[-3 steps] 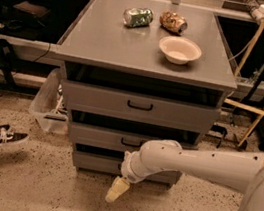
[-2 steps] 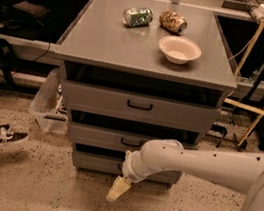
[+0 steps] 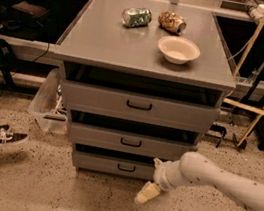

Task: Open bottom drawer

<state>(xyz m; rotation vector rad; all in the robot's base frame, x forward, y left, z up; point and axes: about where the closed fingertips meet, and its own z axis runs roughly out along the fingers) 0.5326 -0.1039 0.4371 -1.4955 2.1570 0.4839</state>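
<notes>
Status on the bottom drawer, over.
Tool low by the floor, right of the handle, not on it. Bottom drawer front untouched. Shoe far left, well apart.

Grey surface (image 3: 97, 40), forming the top of a drawer cabinet, viewed from the front. Three things are carried on it: a green can (image 3: 136, 17) is laid on its side at the rear, a brown can (image 3: 172, 21) is laid near it to the right, and a pale bowl (image 3: 178, 49) is set upright nearer the front. The claw (image 3: 148, 192) is seen well below the surface, low over the speckled floor (image 3: 55, 195).
</notes>
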